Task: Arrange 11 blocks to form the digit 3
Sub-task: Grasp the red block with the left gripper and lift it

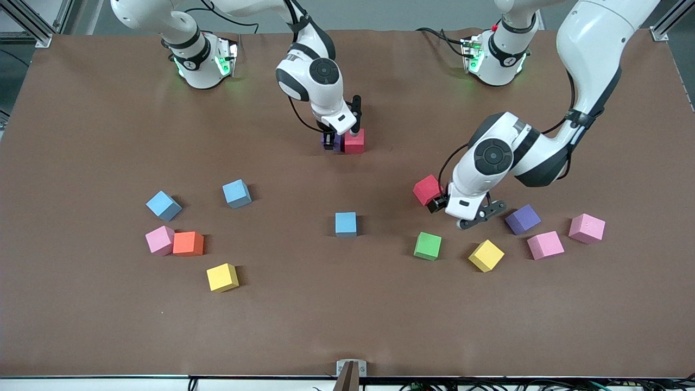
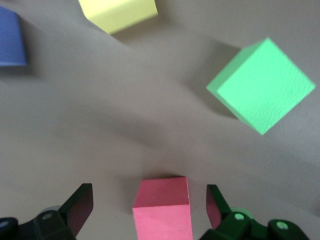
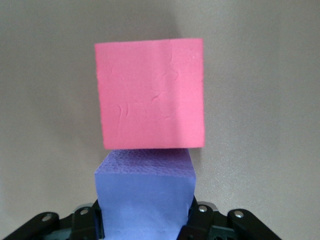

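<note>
Right gripper (image 1: pixel 341 138): low at the table's middle, toward the robots' bases, its fingers clamped on a purple cube (image 1: pixel 332 142). In the front view the wrist hides most of this cube; the right wrist view shows it (image 3: pixel 145 200) squeezed between the two fingers, its lower part cut off by the picture's edge.
Red cube beside it (image 1: pixel 354 141): touching the purple cube, side to side, on the table. These two touch in a row; nothing like a digit can be made out.
Left gripper (image 1: pixel 453 209): low over the table toward the left arm's end, jaws spread wide and holding nothing. A second red cube (image 1: pixel 427 189) sits between the open fingers (image 2: pixel 80 207) in the left wrist view, apart from both; only its upper part shows there (image 2: pixel 162 207).
Loose blocks near the left gripper: green (image 1: pixel 428 246), yellow (image 1: pixel 486 255), purple (image 1: pixel 523 219), two pink (image 1: pixel 545 245) (image 1: pixel 586 228).
Loose block mid-table: light blue (image 1: pixel 346 224).
Loose blocks toward the right arm's end: two light blue (image 1: pixel 163 206) (image 1: pixel 237 193), a pink (image 1: pixel 160 240) touching an orange (image 1: pixel 188 244), a yellow (image 1: pixel 222 277).
</note>
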`<state>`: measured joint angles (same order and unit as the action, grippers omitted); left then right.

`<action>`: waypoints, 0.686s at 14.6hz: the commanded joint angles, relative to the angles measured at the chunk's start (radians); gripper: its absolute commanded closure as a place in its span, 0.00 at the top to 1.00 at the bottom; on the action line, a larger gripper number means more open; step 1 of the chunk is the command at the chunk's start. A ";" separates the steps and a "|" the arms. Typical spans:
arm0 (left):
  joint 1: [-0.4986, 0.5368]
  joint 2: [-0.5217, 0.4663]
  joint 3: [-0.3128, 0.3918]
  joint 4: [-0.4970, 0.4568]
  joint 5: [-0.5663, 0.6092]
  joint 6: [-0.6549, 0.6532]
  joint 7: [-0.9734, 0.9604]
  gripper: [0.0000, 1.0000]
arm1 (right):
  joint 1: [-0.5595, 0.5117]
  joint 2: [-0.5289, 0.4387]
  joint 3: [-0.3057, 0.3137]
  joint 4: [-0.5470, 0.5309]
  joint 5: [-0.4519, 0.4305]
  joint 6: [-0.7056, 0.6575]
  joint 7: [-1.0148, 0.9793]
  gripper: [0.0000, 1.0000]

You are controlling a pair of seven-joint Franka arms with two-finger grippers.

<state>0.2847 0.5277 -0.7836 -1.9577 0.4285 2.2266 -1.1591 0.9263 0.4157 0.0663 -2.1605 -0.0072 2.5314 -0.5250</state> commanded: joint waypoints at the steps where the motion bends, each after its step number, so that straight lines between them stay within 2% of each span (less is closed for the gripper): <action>1: 0.007 -0.003 -0.013 -0.017 0.006 0.022 0.001 0.99 | 0.019 0.035 -0.005 0.025 0.003 0.015 0.019 0.44; 6: 0.002 0.014 -0.013 -0.058 0.006 0.030 -0.141 0.99 | 0.025 0.043 -0.006 0.036 0.003 0.015 0.020 0.44; 10: -0.004 0.021 -0.013 -0.112 0.006 0.102 -0.191 0.99 | 0.026 0.049 -0.005 0.044 0.003 0.015 0.020 0.44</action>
<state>0.2740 0.5522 -0.7877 -2.0399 0.4287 2.2944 -1.3240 0.9337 0.4273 0.0662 -2.1407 -0.0072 2.5292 -0.5212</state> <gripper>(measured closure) 0.004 0.436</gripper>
